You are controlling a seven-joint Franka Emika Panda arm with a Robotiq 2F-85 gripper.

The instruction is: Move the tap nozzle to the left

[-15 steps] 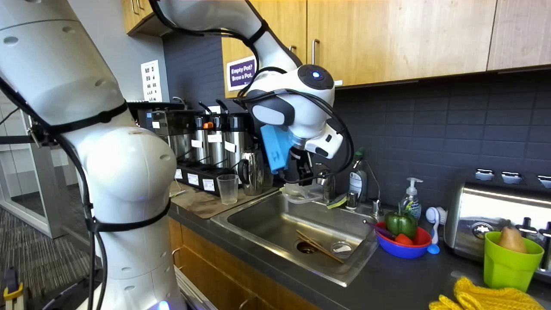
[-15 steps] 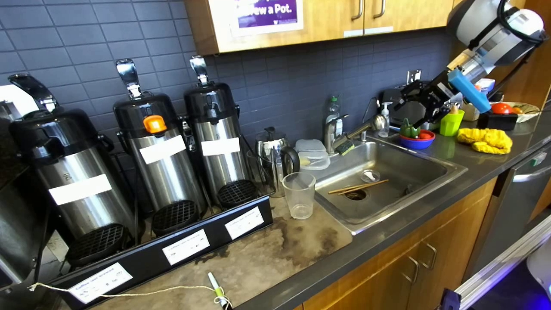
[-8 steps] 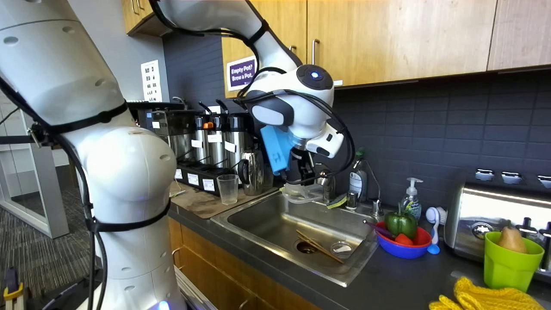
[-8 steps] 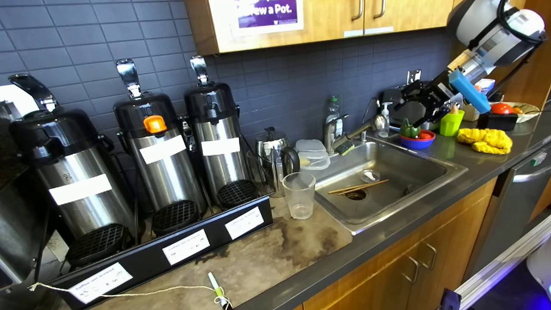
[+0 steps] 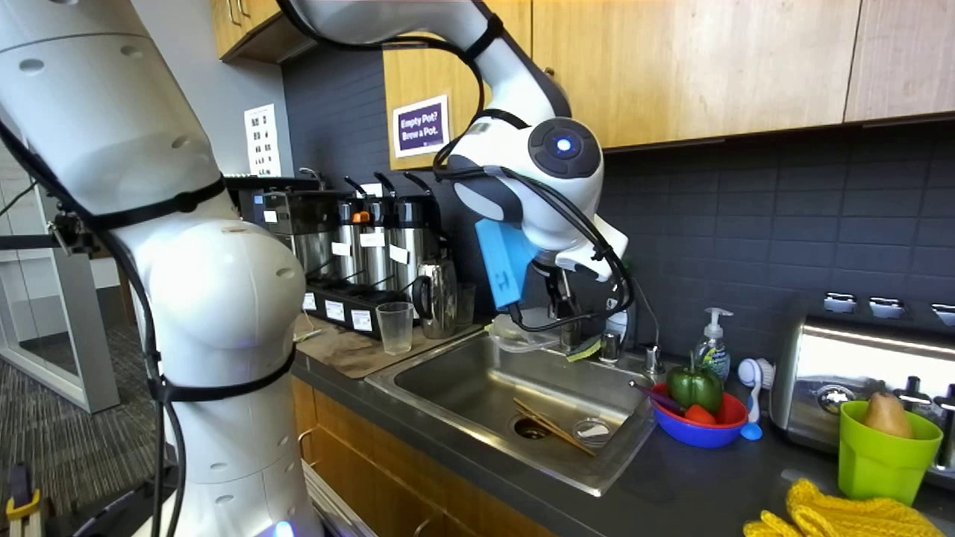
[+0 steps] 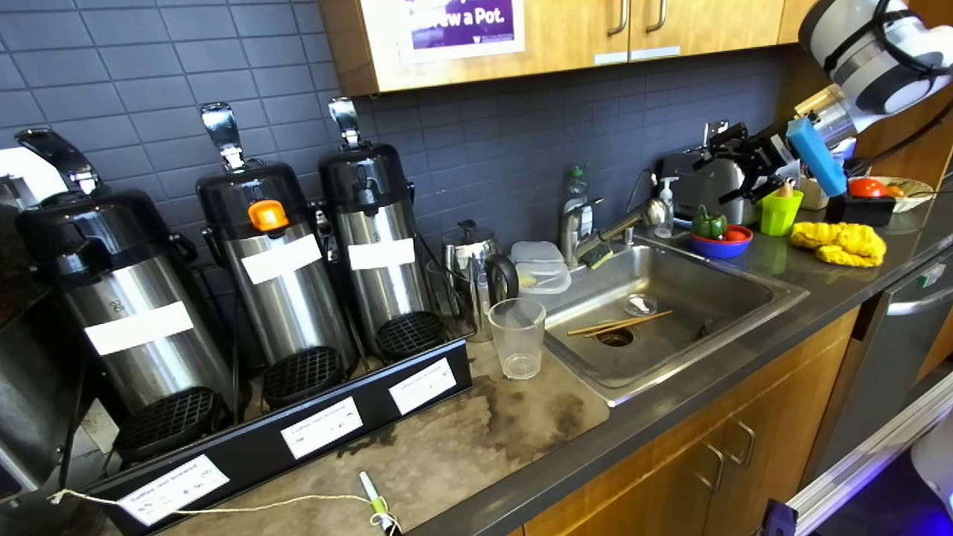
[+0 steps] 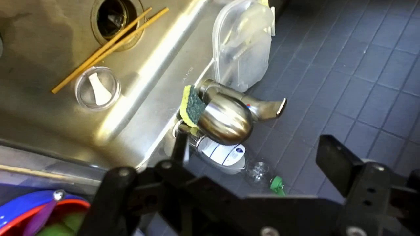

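Note:
The tap nozzle [image 6: 646,214] is a silvery metal spout with a rounded end. It slants out from the tap over the back right of the sink in an exterior view. In the wrist view its rounded head [image 7: 226,119] lies beyond the fingertips, nearer the left finger. My gripper [image 6: 712,179] is open and empty, apart from the nozzle and to its right in that exterior view. In the wrist view the gripper [image 7: 256,152] shows its two black fingers wide apart. In an exterior view the gripper [image 5: 565,300] covers most of the nozzle.
A steel sink [image 6: 700,294] holds chopsticks and a round lid. A sponge [image 7: 193,106] and a green-capped soap bottle [image 7: 226,155] stand close to the nozzle. Clear containers [image 6: 540,268] sit beside the tap. A blue bowl [image 5: 701,438] with a pepper stands right of the sink.
The arm has moved right in both exterior views; the open gripper has moved right in one and slightly up in the other. The nozzle and the other objects have not moved.

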